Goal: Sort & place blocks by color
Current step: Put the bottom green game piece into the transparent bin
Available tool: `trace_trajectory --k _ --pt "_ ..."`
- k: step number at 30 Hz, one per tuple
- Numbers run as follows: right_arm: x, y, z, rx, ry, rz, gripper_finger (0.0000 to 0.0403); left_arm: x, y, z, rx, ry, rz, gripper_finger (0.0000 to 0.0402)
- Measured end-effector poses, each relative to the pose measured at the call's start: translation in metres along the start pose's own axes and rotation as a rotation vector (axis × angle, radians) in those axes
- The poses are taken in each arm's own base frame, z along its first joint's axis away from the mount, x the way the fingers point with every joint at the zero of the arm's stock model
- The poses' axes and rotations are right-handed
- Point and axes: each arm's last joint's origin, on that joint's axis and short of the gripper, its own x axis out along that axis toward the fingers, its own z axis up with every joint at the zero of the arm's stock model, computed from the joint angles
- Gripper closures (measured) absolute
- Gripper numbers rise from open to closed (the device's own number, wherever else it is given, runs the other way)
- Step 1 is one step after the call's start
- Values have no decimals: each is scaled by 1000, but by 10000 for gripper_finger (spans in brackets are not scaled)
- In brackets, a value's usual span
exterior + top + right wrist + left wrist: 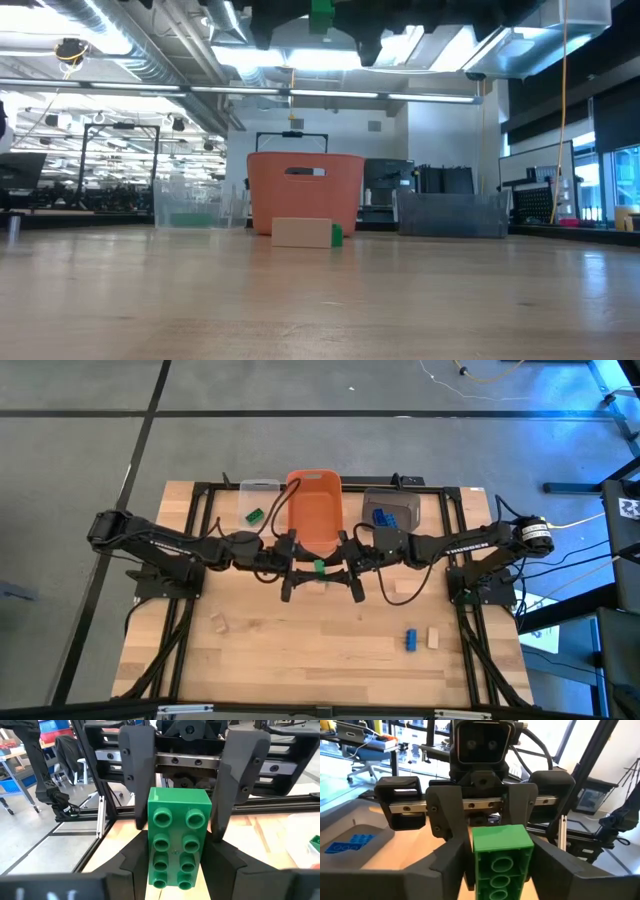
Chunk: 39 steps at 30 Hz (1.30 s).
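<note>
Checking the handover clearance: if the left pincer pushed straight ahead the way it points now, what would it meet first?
Most likely the right pincer, which faces it head-on and holds the green block. The fingers already seem to overlap, though depth is unclear.

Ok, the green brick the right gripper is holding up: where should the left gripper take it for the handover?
Take the green brick by its free end, on the two smooth long side walls. Come in head-on, opposite the right gripper, which is clamped on the other end. The studded and hollow faces point away from the fingers, so the flat sides are left to grip. The left gripper flanks that end, open.
</note>
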Motion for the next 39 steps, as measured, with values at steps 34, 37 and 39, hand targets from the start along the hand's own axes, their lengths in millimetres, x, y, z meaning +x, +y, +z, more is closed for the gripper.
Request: trace_trajectory --k 34,37,39 --pt "-83 2 29 186 147 -355 24 -141 21 2 -71 -133 241 275" --pt "-84 2 28 197 164 -364 24 -144 23 -3 -85 -162 247 275" --pt "-84 2 27 214 165 -368 24 -145 24 -5 -95 -164 259 275"
